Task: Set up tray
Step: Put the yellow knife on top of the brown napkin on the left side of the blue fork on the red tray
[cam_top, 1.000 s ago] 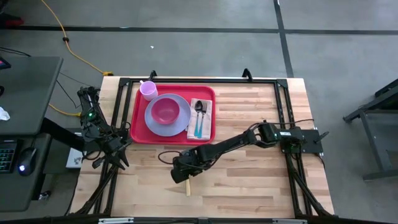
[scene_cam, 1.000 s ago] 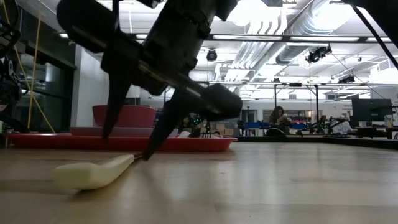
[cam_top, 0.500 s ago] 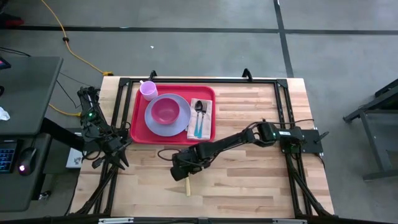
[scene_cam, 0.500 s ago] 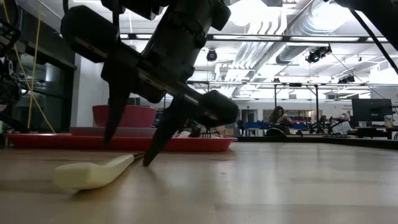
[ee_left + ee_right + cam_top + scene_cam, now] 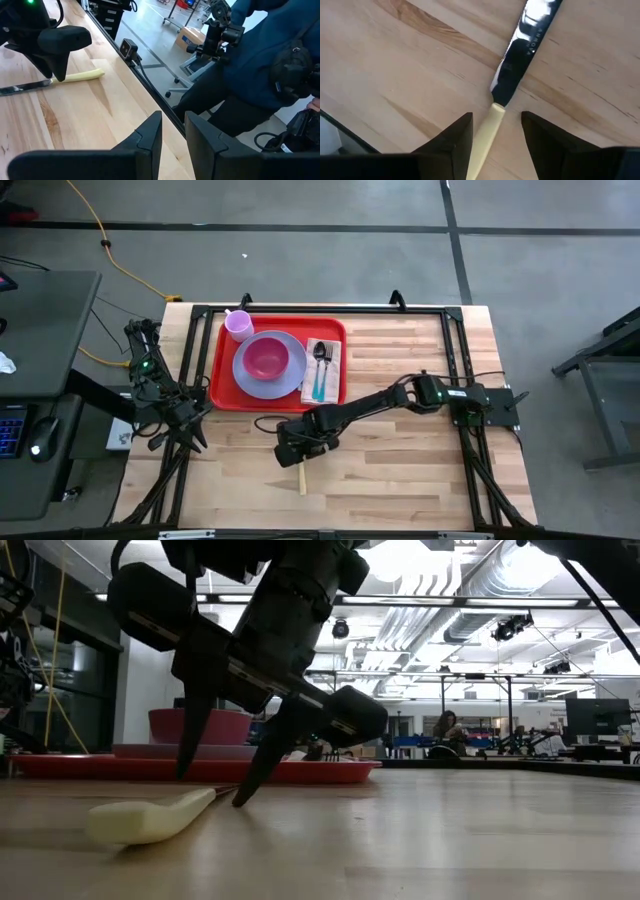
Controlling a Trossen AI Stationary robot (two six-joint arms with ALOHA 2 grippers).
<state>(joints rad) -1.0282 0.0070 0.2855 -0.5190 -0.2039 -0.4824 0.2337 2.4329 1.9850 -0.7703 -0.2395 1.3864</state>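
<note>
The red tray lies on the wooden table toward eleven o'clock in the high view, carrying a lavender plate with a pink bowl on it, a lavender cup in its far left corner, and a napkin with a spoon and fork along its right side.

Just below the tray, toward six o'clock from it, a knife with a pale yellow handle lies flat on the table. The right gripper hangs over it, its fingers apart and straddling the spot where blade meets handle, tips close to the wood.

The left gripper waits just inside the table's left edge at nine o'clock, its fingers narrowly apart and holding nothing. A person in a blue top stands beyond the table.
</note>
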